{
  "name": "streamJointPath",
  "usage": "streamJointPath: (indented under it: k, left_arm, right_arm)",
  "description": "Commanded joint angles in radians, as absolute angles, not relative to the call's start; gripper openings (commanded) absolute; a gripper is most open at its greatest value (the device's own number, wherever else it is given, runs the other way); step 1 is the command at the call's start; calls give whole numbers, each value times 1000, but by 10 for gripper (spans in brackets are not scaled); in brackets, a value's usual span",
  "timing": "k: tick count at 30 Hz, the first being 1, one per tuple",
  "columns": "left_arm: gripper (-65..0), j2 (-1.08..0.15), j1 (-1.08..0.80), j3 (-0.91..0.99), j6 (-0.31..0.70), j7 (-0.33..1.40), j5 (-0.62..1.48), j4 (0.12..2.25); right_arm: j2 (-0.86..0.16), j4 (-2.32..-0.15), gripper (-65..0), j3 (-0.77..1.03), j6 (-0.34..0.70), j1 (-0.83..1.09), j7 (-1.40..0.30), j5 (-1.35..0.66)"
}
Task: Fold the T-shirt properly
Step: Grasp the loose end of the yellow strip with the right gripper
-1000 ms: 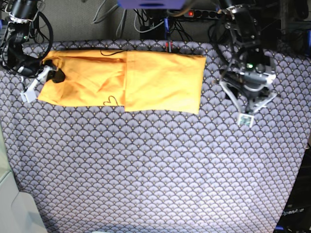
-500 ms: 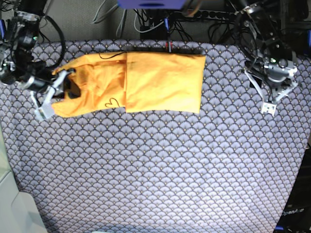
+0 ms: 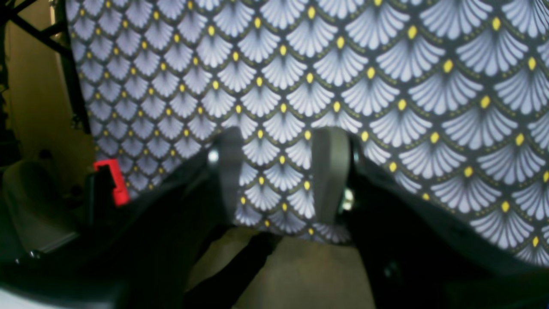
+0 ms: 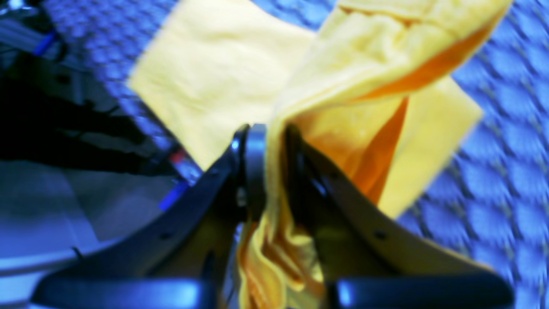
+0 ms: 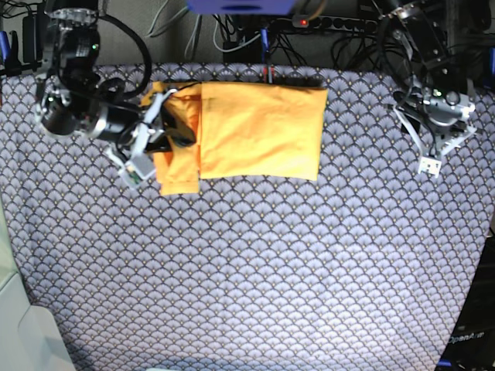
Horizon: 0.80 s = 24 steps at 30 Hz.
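The yellow-orange T-shirt [image 5: 259, 131] lies as a folded band along the table's far edge. Its left end is lifted and bunched. My right gripper [image 5: 151, 147] is shut on that end and holds it just left of the flat folded part. In the right wrist view the fabric [image 4: 206, 86] is pinched between the right gripper's [image 4: 274, 141] fingers and drapes away from them. My left gripper [image 5: 431, 158] hangs at the table's far right, well away from the shirt. It is open in the left wrist view [image 3: 279, 171], with only patterned cloth between its fingers.
A grey fan-patterned tablecloth [image 5: 255, 263] covers the table. Cables and a power strip [image 5: 309, 22] run behind the far edge. The table's right edge lies just under the left gripper, with a red-tipped part [image 3: 112, 180] beyond it. A pale object [image 5: 19, 325] sits at the lower left.
My right gripper has carried the shirt's left end to the right and off the table, so the left part has shrunk and bunched up. The left arm has drawn back to the far right.
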<state>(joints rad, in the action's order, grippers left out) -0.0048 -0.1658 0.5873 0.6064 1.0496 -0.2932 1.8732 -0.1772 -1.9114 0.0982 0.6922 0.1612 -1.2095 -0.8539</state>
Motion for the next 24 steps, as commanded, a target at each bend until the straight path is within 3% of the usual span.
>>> streamJointPath:
  k: [1,12,15,19,24]
  left_arm:
    - [-387,-15,-159,588,602,1038,-292,1890]
    - [-387,-36,-177,619,602,1044,-292,1900]
    - [-386,-38,-174,685,605,1036,-291,1899]
    - [-387,-44,-157,773,698,1036,-292,1894]
    - [-387,-44,-137,875,698,1038,-298,1891]
  right_arm:
    - [-183,-1926,-593,85,698,150,-1181,-881]
    - [-176,-1923,-592,-87,630,99,-1130,-794]
    - [-147,-1922,-592,-127,630,97,-1121,-705]
    - [-96,-1893,-592,-183,630,68,-1125,-619]
    - [-42,-1768,-592,-200,630,7,-1121,-611]
